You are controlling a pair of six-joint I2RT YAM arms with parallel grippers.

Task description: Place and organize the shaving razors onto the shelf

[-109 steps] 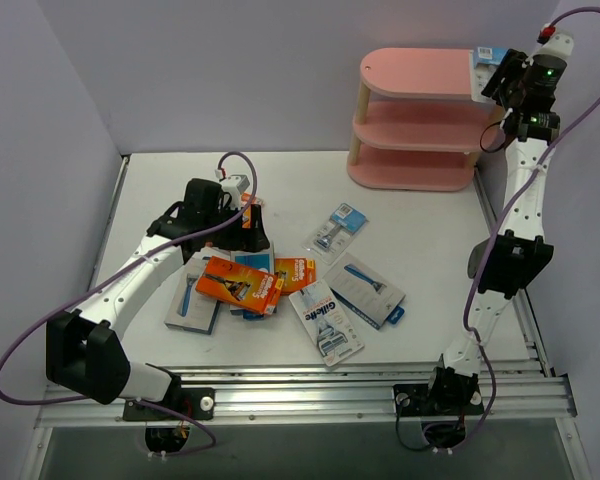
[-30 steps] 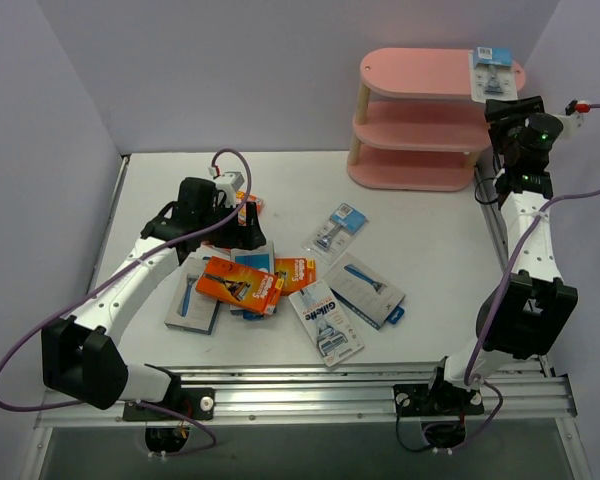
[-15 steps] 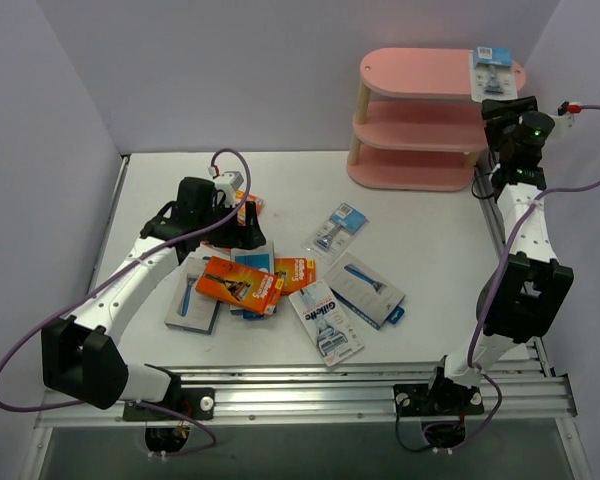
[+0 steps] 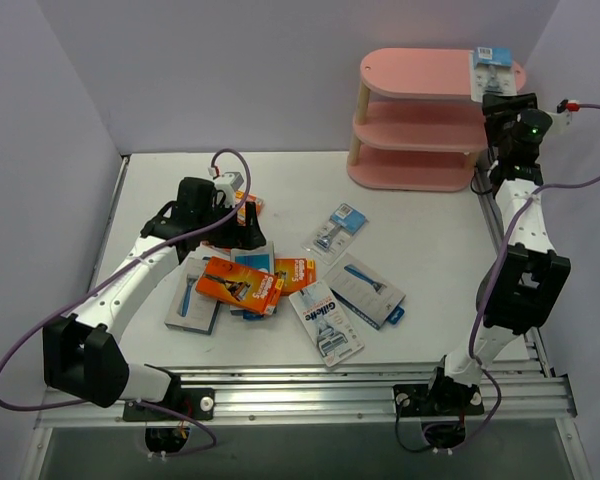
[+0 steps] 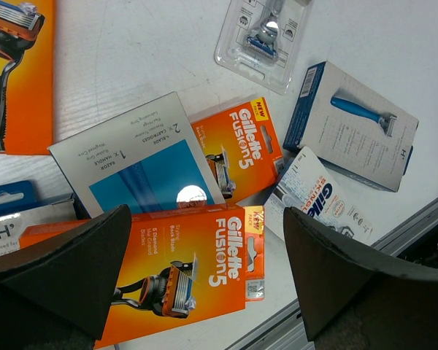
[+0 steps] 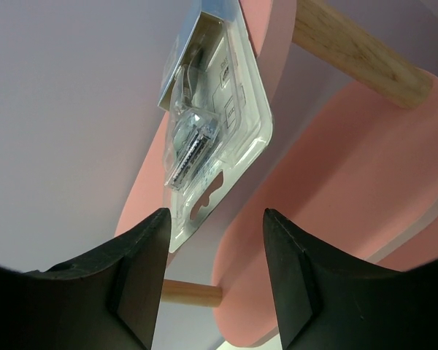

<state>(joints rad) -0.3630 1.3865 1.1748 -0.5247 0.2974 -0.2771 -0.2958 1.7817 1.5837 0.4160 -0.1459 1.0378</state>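
Upper right of the top view: one blister pack [image 4: 492, 72] lay on the top board of the shelf [image 4: 420, 75], at its right end. In the right wrist view its lower end hung out past the pink edge. The right gripper [image 6: 217, 219] sat just below and beside that end, jaws parted and nothing between them, so it was not gripping the pack. Centre-left of the top view: the other packs [image 4: 325, 320] lay in a loose heap on the table [image 4: 430, 230], several overlapping. The left gripper [image 5: 206, 213] hung over them with jaws spread wide and empty, and an orange pack [image 5: 182, 277] lay flat directly under it. Judged step: the first pack looked placed, and the pick of the second was not yet begun. The two lower boards appeared bare. The next move likely called for the right jaws to close on the overhanging end of the blister pack and adjust it. The overhanging blister pack might need a nudge inward, and the right arm should then clear the shelf without brushing it.
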